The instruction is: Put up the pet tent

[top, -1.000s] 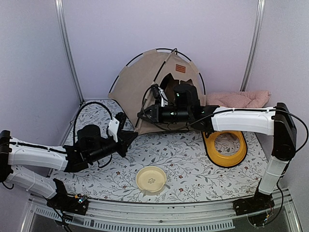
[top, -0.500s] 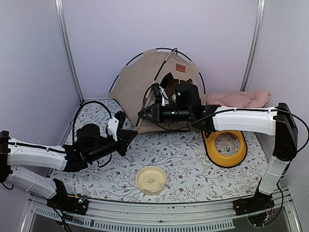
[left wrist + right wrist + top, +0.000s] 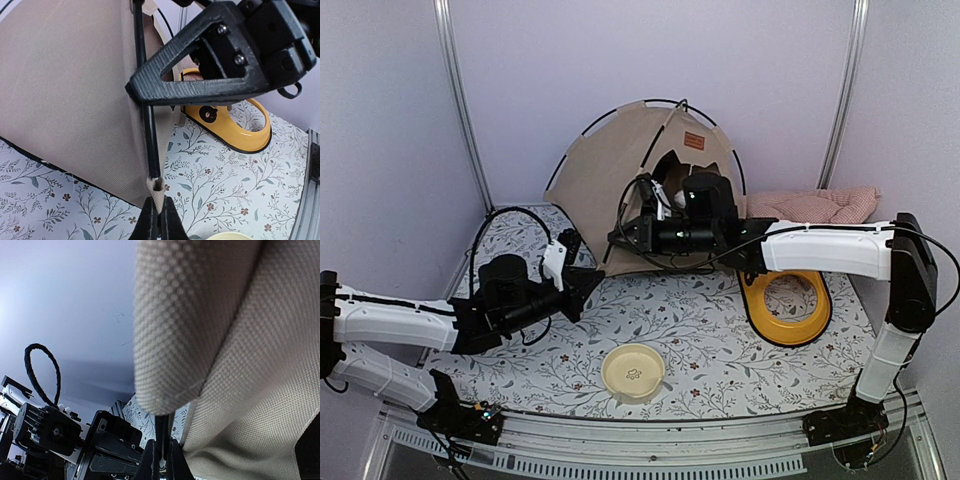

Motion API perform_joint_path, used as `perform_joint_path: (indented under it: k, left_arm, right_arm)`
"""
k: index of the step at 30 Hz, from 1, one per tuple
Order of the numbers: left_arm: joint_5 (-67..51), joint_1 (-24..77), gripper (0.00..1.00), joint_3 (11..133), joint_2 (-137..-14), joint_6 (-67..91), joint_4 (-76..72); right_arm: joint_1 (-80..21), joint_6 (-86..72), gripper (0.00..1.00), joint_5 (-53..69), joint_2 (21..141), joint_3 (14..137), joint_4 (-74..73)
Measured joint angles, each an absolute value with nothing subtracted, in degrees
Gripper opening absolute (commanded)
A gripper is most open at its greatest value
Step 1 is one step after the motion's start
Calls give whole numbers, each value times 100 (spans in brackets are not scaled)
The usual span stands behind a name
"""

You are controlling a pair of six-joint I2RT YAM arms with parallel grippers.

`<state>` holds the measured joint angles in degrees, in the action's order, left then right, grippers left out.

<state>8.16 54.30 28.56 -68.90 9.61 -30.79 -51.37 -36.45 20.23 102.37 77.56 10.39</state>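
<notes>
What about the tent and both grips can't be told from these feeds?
- Top view: right gripper covers much of the pet tent doorway; interior hidden.
- Right wrist: tent fabric covers much of the frame; pole above the grip hidden.
- Left wrist: pole end sits inside fabric tab, seating unseen; left gripper cut by bottom edge.

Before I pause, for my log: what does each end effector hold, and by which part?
Left end effector pinches the pet tent's corner fabric tab; right end effector pinches its black pole.
</notes>
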Motion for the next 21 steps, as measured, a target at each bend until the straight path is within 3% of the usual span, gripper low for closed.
perform_joint_path:
  k: [21]
  left_arm:
    - [838, 5430, 0, 3140, -6917, 814, -2738]
  right_arm:
    - [-5124, -3767, 0, 2025, 10210, 7616, 1214]
